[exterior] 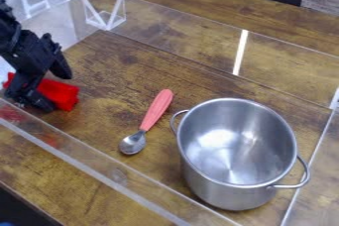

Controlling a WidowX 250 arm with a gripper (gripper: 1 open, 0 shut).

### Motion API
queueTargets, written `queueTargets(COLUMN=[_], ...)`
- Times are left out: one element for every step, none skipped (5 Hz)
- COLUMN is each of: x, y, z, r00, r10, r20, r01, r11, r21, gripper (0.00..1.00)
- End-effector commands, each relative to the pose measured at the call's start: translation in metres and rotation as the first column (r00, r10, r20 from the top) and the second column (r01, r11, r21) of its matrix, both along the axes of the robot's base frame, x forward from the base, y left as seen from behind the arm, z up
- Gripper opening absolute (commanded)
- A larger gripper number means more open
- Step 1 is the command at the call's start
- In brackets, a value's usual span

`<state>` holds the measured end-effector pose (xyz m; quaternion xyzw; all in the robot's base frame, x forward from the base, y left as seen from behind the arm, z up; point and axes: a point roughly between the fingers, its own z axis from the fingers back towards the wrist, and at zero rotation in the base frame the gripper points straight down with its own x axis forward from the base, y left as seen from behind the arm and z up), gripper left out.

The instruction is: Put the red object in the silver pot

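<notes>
The red object (57, 95), a bright red block, lies on the wooden table near the left edge. My black gripper (26, 92) is down over its left end, with the jaws apart and the fingers on either side of the block. Part of that end of the block is hidden by the gripper. The silver pot (239, 151) stands upright and empty at the front right, well away from the block.
A metal spoon with a pinkish-red handle (150, 119) lies between the block and the pot, its bowl toward the front. Clear acrylic walls (241, 52) border the table at the back, the right and along the front left.
</notes>
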<state>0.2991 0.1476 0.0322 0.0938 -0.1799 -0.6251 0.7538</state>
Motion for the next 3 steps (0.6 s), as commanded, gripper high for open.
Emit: queueTargets(x=[0.008,0.014,0.012], y=[0.014,0.017,0.004], z=[0.011,0.01,0.043], r00=[0.999,0.996,0.993], r10=[0.03,0.084,0.118], r20=[0.032,0.032,0.025], r01=[-0.031,-0.085,-0.119], r11=[0.999,0.996,0.992], r21=[0.029,0.028,0.043], gripper=[1.0,0.0,0.0])
